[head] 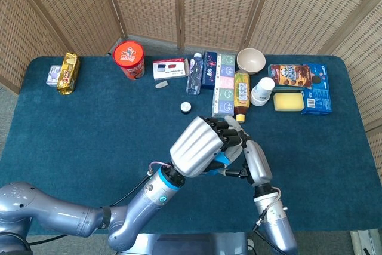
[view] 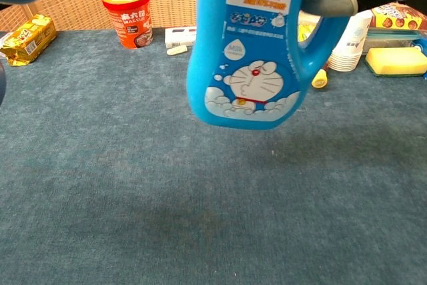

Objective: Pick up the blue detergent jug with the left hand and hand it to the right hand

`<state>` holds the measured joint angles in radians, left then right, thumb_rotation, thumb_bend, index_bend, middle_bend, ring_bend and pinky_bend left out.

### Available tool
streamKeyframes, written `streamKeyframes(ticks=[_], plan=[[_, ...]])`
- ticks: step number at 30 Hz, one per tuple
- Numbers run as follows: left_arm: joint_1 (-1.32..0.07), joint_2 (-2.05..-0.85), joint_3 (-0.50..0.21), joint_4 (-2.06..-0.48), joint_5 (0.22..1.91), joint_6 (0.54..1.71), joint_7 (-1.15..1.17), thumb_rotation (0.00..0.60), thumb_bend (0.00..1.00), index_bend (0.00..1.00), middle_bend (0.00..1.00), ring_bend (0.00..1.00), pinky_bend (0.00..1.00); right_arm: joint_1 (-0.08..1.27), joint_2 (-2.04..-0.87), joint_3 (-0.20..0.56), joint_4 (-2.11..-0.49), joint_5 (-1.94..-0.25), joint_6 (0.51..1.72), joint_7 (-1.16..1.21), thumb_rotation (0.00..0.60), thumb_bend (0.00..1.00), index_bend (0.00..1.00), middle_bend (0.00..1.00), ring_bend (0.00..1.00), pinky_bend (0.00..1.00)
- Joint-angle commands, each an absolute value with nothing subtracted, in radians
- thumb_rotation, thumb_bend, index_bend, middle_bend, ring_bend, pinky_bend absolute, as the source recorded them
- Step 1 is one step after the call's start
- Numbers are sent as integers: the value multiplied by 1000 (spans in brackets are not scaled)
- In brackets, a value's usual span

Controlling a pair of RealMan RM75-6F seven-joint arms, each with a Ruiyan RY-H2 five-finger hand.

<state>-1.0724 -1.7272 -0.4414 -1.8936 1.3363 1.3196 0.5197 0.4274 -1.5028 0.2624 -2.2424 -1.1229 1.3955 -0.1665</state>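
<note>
Chest view: the blue plastic detergent jug (view: 250, 51) hangs upright above the bench, gripped by the left hand (head: 200, 146); the right hand (head: 249, 158) hooks its handle.

The detergent jug (view: 257, 45) is showing bright blue, with a white label bearing red lettering and a blue-and-white cartoon cat over white bubbles. The worktop (head: 89, 129) is wearing deep teal carpet. A red tub (head: 129, 59) is standing beside a gold packet (head: 68, 72); a yellow sponge (view: 396, 60) is glowing nearby.
</note>
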Motion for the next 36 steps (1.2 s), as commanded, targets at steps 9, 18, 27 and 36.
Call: streamKeyframes(ticks=[9, 18, 27, 36], plan=[[-1056, -1718, -440, -1886, 1339, 1325, 512, 600, 455, 758, 749, 670, 784, 404, -1422, 238, -2248, -1175, 1326, -45, 600, 731, 730, 827, 662, 845], [-1039, -1682, -426, -1911, 1329, 1292, 473, 600, 419, 500, 494, 449, 750, 395, -1398, 236, -2238, -1194, 1325, -28, 600, 740, 733, 827, 659, 848], [-1020, -1610, -424, -1986, 1288, 1259, 515, 600, 78, 21, 43, 75, 312, 394, -1400, 237, -2234, -1194, 1331, -37, 600, 740, 735, 827, 654, 848], [-991, -1541, -431, -2083, 1269, 1272, 539, 600, 0, 0, 0, 34, 264, 386, -1407, 223, -2221, -1198, 1337, -48, 600, 745, 737, 827, 648, 848]])
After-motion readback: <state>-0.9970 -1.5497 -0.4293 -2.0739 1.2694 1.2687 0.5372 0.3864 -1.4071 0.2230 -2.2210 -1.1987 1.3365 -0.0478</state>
